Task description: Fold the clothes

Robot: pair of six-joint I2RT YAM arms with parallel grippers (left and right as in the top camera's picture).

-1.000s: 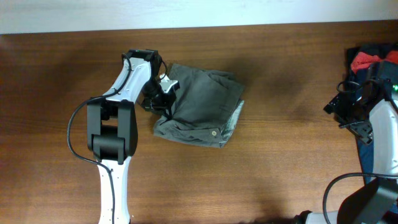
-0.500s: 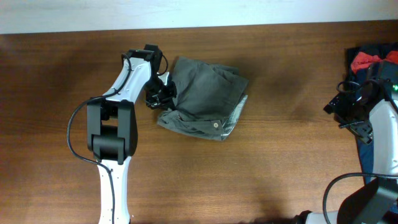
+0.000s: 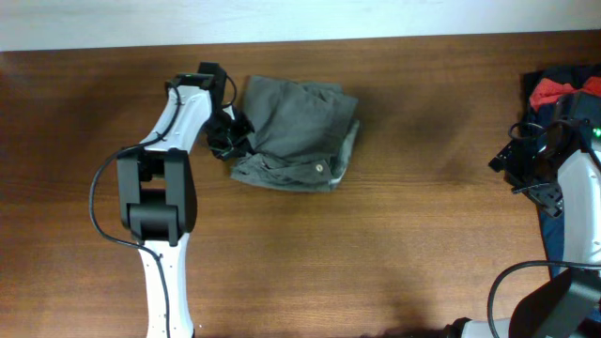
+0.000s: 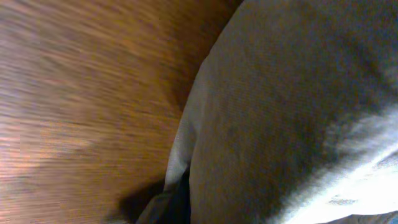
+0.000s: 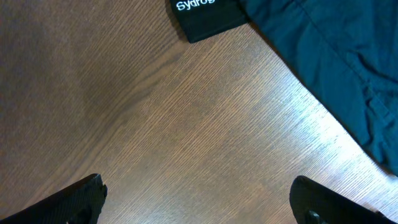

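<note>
The clothes (image 3: 299,131), a grey-olive garment with a small metal button (image 3: 320,168), lie folded in a bundle on the wooden table at back centre-left. My left gripper (image 3: 230,137) is at the bundle's left edge and appears shut on the cloth. In the left wrist view the grey cloth (image 4: 292,112) fills most of the frame and hides the fingers. My right gripper (image 3: 524,175) is open and empty far to the right, with its fingertips wide apart over bare wood in the right wrist view (image 5: 199,205).
A pile with a red cloth (image 3: 554,91) and a dark navy garment (image 5: 336,68) lies at the table's right edge, beside the right arm. A black label (image 5: 205,15) lies next to the navy garment. The table's far edge meets a white wall.
My left gripper moved toward the back, and the grey-olive bundle shifted back with it. The right arm has not moved.
</note>
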